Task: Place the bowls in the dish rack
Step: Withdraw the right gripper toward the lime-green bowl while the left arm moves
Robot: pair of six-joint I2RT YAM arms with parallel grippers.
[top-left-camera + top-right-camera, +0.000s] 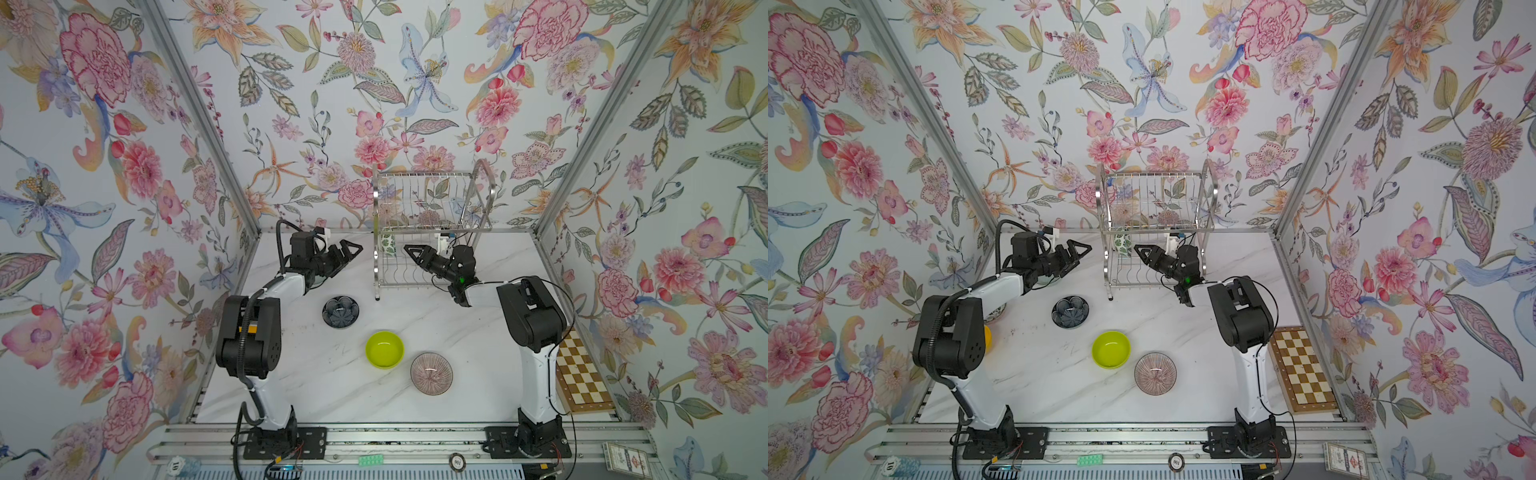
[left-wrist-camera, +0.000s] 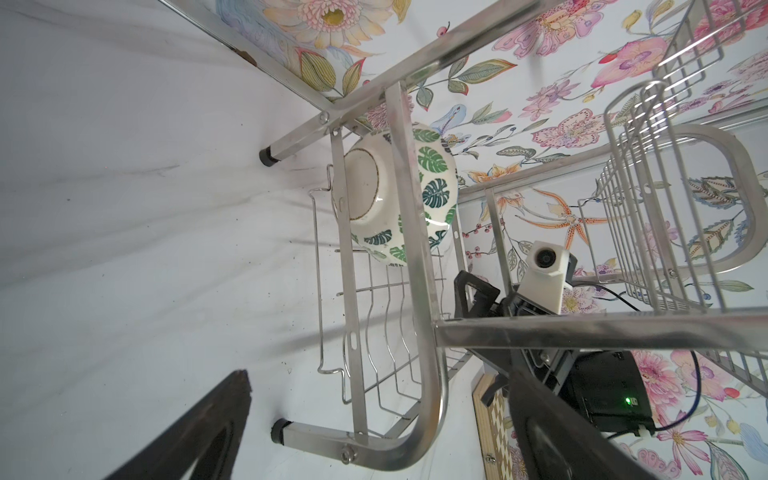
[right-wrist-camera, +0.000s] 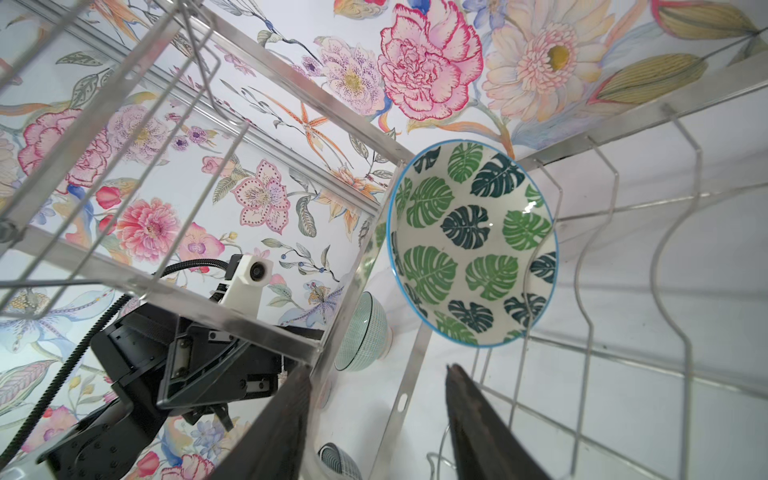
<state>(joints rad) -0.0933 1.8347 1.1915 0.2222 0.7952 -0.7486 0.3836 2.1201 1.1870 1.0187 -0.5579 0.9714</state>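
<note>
Where the two-tier wire dish rack stands at the back of the marble counter, a green-leaf white bowl stands on edge among the wire dividers at the left end of the lower tier. Its mouth is turned toward the rack's inside. The right end effector reaches over that tier beneath the upper basket, jaws spread and holding nothing. The bowl sits just beyond its fingertips, apart from them. The left end effector, jaws spread wide and empty, hangs outside the rack's left side frame. That tubular arch stands between it and the bowl's foot. In front of the rack lie a dark navy flower bowl, a lime green bowl and a pink radial-striped bowl, well apart from both end effectors. A pale celadon bowl shows left of the rack, beside the left arm. A wooden chessboard lies to the front right of the rack.
</note>
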